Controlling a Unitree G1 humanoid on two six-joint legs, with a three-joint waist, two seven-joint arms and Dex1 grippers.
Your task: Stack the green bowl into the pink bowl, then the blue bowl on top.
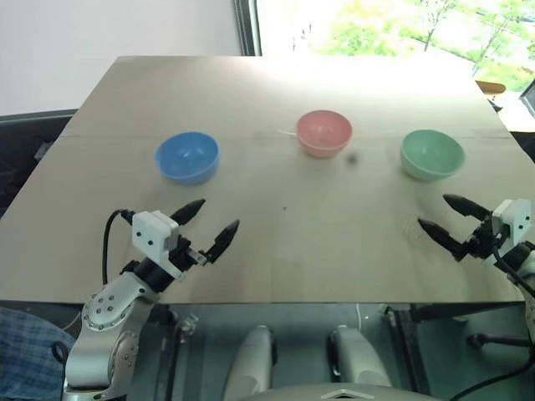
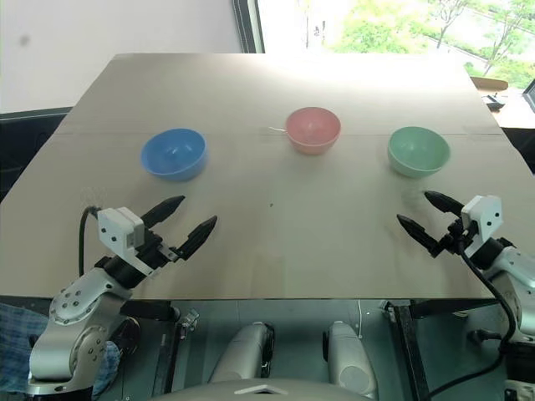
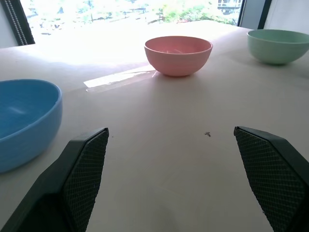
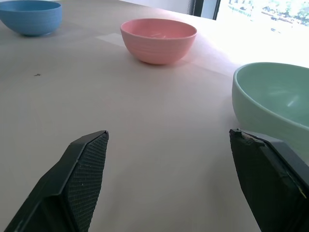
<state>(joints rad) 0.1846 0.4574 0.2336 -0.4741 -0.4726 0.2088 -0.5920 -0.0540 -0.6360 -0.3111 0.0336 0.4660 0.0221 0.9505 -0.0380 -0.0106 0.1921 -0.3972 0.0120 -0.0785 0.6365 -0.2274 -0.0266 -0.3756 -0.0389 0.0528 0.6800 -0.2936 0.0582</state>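
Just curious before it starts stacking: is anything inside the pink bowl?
The pink bowl looks empty; its inside shows plain pink. It stands alone on the table, and what lies under its base is covered.

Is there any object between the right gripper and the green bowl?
No. The right gripper, jaws open, faces the green bowl with only bare table between them; nothing stands between it and the pink bowl either.
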